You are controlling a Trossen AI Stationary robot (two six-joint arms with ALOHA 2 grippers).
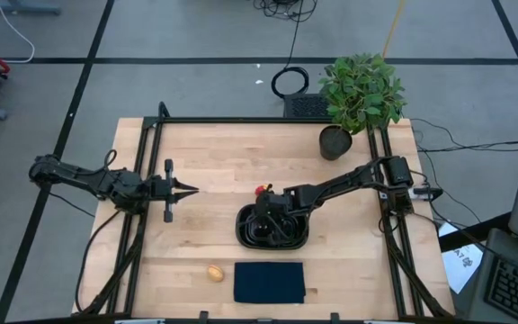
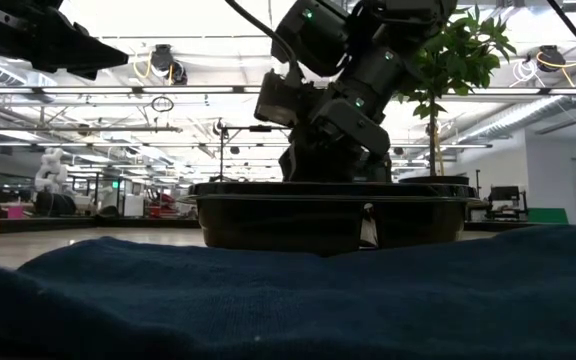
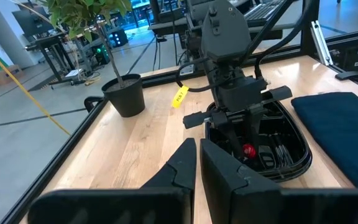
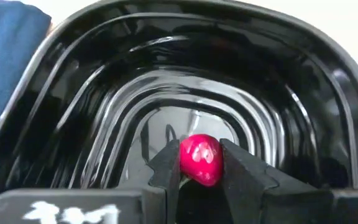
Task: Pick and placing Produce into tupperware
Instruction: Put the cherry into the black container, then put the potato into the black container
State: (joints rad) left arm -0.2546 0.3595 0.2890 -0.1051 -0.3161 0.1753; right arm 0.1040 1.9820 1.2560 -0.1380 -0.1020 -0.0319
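Note:
My right gripper (image 4: 201,180) reaches down into the left half of the black tupperware (image 1: 297,241) and is shut on a small dark red piece of produce (image 4: 200,159). The same piece (image 3: 248,150) shows low inside the container (image 3: 294,163) in the left wrist view. A tan-orange ball (image 1: 214,272) rests on the table near the front edge, left of the blue cloth. A red spot (image 1: 261,190) shows by the container's far left corner; I cannot tell what it is. My left gripper (image 1: 187,189) waits shut over the table's left part. My right gripper pinches the dark red piece (image 4: 200,159) by its two sides between the fingertips (image 4: 241,171). The fingers slant down from the table's right into the container. The piece sits inside the compartment; whether it touches the floor, I cannot tell.
A dark blue cloth (image 1: 269,282) lies flat just in front of the container. A potted plant (image 1: 358,94) stands at the table's far right. Bare wood lies between the left gripper and the container. Black frame rails run along the table's edges.

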